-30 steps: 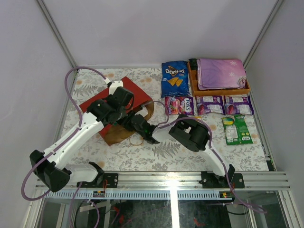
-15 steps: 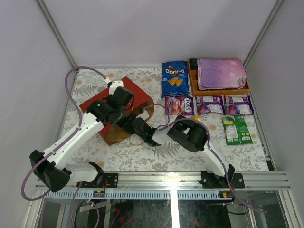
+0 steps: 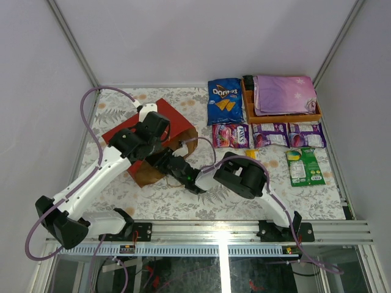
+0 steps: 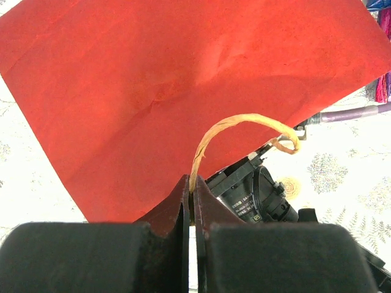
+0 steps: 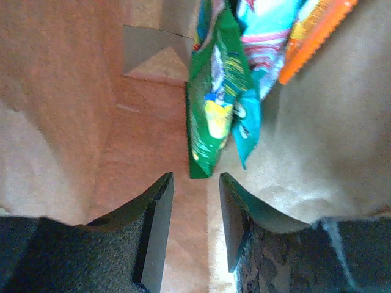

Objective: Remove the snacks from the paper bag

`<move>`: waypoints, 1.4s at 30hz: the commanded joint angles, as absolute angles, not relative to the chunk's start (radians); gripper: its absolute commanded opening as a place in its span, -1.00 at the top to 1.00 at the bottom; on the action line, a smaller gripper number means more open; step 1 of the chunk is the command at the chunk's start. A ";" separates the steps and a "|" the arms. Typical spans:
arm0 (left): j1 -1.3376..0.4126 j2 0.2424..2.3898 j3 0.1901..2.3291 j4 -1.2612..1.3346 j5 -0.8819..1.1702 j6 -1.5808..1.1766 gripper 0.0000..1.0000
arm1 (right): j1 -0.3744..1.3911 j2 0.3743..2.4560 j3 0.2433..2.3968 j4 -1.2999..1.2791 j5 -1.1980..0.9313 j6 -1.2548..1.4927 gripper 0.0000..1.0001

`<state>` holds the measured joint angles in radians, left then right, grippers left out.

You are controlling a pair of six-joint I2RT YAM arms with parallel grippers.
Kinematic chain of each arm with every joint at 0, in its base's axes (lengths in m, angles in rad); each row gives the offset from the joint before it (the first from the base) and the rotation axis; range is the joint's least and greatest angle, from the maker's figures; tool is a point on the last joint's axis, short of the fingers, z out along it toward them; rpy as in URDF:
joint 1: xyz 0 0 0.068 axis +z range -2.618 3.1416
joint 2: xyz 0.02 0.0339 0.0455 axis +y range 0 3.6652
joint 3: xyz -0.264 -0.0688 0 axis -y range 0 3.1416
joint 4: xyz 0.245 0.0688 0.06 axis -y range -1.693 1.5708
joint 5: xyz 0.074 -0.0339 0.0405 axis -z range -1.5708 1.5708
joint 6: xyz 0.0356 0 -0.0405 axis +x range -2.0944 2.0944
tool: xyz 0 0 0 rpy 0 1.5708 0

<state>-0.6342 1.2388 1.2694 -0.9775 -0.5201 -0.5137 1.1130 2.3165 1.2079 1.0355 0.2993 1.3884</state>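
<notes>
The red paper bag (image 3: 156, 116) lies on its side at the left, its brown mouth toward the middle. My left gripper (image 4: 192, 192) is shut on the bag's tan loop handle (image 4: 244, 122) and holds it up over the red side (image 4: 153, 79). My right gripper (image 5: 195, 183) is open inside the bag's brown interior (image 5: 79, 110). Just beyond its fingertips lie a green packet (image 5: 214, 104), a light blue packet (image 5: 266, 43) and an orange one (image 5: 311, 30). In the top view the right gripper (image 3: 173, 163) sits in the bag's mouth.
A blue Doritos bag (image 3: 224, 101), a pink pack (image 3: 230, 135), two purple packs (image 3: 270, 135) and a green pack (image 3: 303, 166) lie on the table at the right. An orange wooden tray (image 3: 247, 107) holds a folded purple star-print cloth (image 3: 285, 93).
My right arm has pushed leftward, its gripper going deeper into the bag's mouth. The left arm has shifted slightly with the handle still held.
</notes>
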 commanded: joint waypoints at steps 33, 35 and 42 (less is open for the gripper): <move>-0.629 1.217 1.222 -0.895 -0.502 -0.451 1.00 | 1.065 2.544 1.593 0.911 0.471 1.463 0.14; -0.617 1.226 1.209 -0.880 -0.502 -0.439 1.00 | 1.062 2.558 1.618 0.972 0.451 1.405 0.19; -0.525 1.221 1.179 -0.853 -0.492 -0.442 1.00 | 1.060 2.509 1.568 1.112 0.336 1.277 1.00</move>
<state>-0.5713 1.2339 1.1965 -0.9165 -0.4946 -0.4568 1.0702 2.5706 1.5917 0.9688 0.3763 1.3849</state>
